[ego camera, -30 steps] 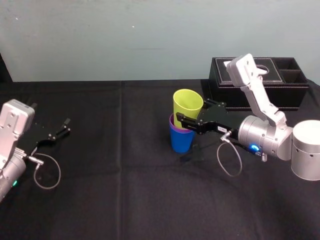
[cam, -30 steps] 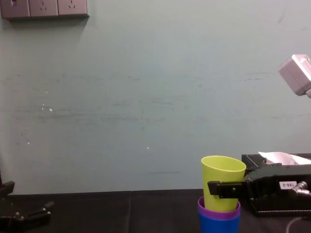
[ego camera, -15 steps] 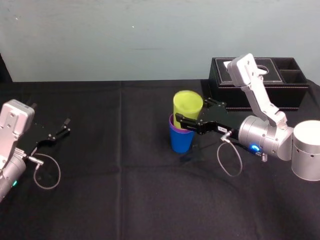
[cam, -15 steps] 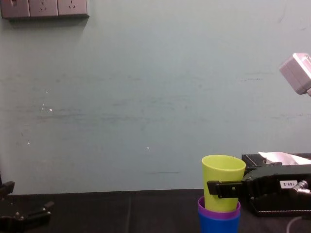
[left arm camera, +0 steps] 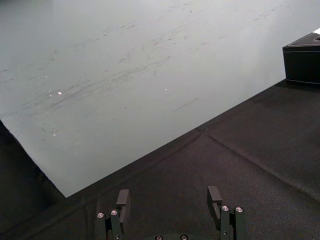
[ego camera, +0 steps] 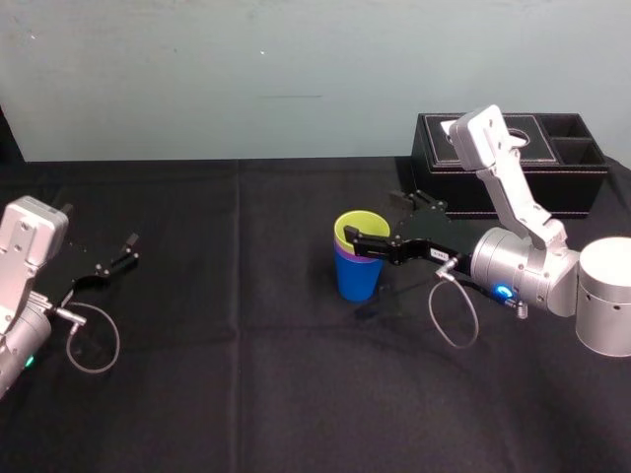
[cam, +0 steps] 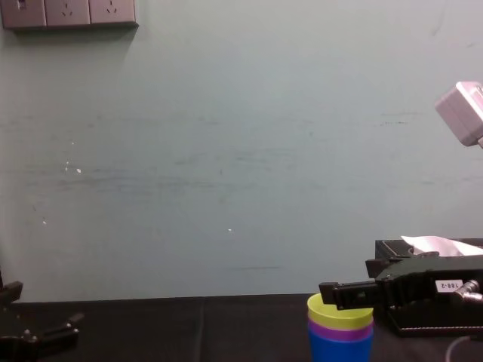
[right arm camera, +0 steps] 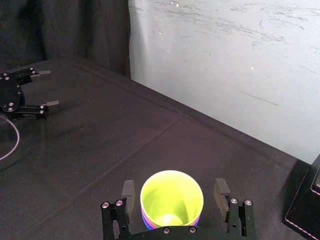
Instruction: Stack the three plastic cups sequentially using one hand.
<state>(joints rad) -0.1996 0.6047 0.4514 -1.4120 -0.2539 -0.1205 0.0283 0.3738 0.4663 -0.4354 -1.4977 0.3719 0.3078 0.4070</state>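
The three plastic cups stand nested upright near the middle of the black table: the yellow-green cup [ego camera: 361, 227] sits inside the purple cup [ego camera: 344, 254], which sits in the blue cup [ego camera: 357, 279]. My right gripper [ego camera: 372, 215] is open around the yellow-green rim, one finger on each side. The right wrist view shows a gap between each finger and the yellow-green cup [right arm camera: 171, 197], with the right gripper [right arm camera: 174, 192] straddling it. From the chest, the stack reads yellow-green [cam: 335, 307], purple [cam: 339, 329], blue [cam: 339, 349]. My left gripper [ego camera: 113, 261] rests open at the table's left.
A black leather tissue box [ego camera: 513, 163] stands behind the right arm at the back right, also seen from the chest [cam: 423, 320]. Black cloth covers the table [ego camera: 246, 374]. A wall runs along the back edge.
The yellow-green cup has dropped from high in the right gripper down into the purple cup. The right gripper's fingers have spread apart and let go of it. The left arm has stayed still.
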